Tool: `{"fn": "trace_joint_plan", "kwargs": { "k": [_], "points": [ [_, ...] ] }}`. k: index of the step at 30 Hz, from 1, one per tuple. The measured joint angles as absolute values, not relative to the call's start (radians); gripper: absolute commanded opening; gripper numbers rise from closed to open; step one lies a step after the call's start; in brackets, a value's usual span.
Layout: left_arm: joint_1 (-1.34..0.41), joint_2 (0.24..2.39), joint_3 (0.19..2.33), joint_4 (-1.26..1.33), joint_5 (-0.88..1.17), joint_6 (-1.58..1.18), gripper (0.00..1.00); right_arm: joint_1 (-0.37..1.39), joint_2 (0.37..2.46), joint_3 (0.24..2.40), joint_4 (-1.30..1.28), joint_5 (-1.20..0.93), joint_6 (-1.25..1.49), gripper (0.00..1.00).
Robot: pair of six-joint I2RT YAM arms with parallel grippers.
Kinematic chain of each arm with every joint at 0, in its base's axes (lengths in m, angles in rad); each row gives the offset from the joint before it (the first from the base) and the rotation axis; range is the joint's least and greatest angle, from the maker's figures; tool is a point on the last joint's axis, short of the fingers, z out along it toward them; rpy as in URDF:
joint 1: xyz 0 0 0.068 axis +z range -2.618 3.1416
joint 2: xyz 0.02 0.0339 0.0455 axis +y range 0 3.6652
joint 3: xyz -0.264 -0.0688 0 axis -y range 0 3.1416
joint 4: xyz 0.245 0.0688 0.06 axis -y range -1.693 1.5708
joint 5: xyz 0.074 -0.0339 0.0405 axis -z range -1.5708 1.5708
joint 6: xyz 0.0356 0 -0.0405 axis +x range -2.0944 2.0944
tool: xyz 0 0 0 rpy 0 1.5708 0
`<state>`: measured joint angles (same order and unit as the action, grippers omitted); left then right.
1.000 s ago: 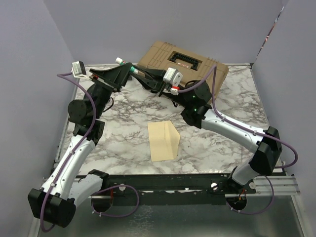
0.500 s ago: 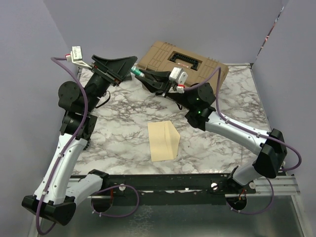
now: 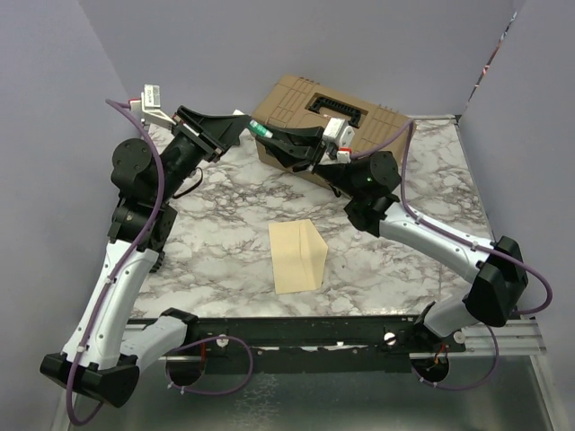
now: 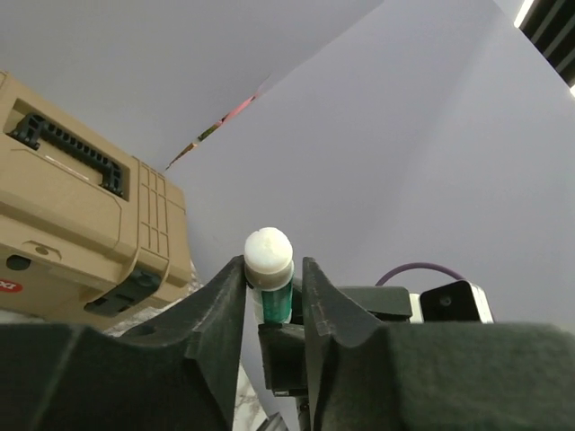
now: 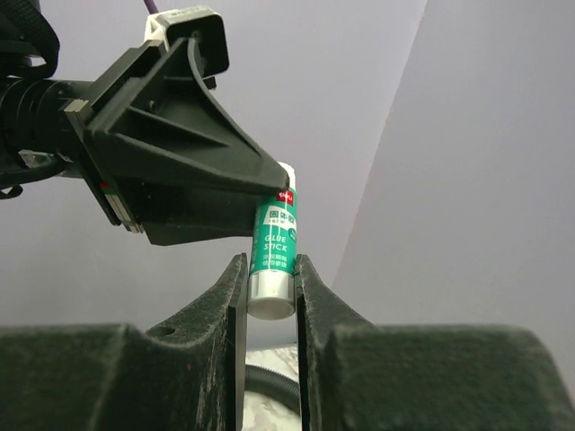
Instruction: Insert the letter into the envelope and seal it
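Two arms, one work surface, five entries, listed front to back.

1. White-and-grey marbled table. It bears the paper and the case listed below.

2. Pale yellow-tan rectangular paper envelope. It lies flat mid-table, well apart from both claws. The triangular flap on its right side stands partly raised, unsealed. Handling, judged: light, thin and limp, apt to slide on the smooth top and to crease if pinched hard. Best pinned near a corner, with hold taken at the flap's free edge.

3. Letter. No separate sheet shows. It is probably already inside the envelope, but this cannot be confirmed.

4. Green-labelled cylindrical glue stick with white ends. It is held in the air beyond the envelope, between the two arms. The right gripper is clenched on one white end. The left gripper is clamped on the opposite end, just under its white tip. Judged: rigid, smooth plastic, prone to twist in the grip. Passing it from the right gripper to the left seems the step in hand.

5. Tan ribbed plastic toolbox with a black handle, closed, at the far edge.
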<state>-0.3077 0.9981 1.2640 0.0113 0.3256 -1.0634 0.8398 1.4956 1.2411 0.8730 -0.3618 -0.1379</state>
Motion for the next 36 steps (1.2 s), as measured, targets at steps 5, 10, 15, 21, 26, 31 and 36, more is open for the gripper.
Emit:
{"fn": "trace_joint_plan", "kwargs": {
  "k": [5, 10, 15, 21, 26, 31, 36],
  "points": [
    [-0.307, 1.002, 1.264, -0.005, 0.326, -1.059, 0.19, 0.829, 1.494, 1.24, 0.874, -0.388, -0.13, 0.0],
    [-0.307, 1.004, 1.264, -0.01, 0.329, -1.056, 0.0, 0.819, 1.492, 1.237, 0.869, -0.424, -0.141, 0.1],
    [-0.307, 1.02, 1.268, -0.002, 0.348, -1.086, 0.0, 0.813, 1.494, 1.237, 0.884, -0.439, -0.15, 0.53],
    [-0.307, 1.047, 1.24, 0.065, 0.389, -1.232, 0.0, 0.817, 1.555, 1.277, 1.018, -0.463, -0.12, 0.59],
    [-0.307, 1.047, 1.189, 0.15, 0.405, -1.355, 0.0, 0.817, 1.615, 1.299, 1.089, -0.469, -0.099, 0.6],
    [-0.307, 1.041, 1.12, 0.248, 0.408, -1.468, 0.0, 0.817, 1.629, 1.299, 1.106, -0.472, -0.094, 0.54],
    [-0.307, 1.025, 1.083, 0.314, 0.408, -1.529, 0.0, 0.817, 1.629, 1.304, 1.108, -0.469, -0.086, 0.37]
  ]
}}
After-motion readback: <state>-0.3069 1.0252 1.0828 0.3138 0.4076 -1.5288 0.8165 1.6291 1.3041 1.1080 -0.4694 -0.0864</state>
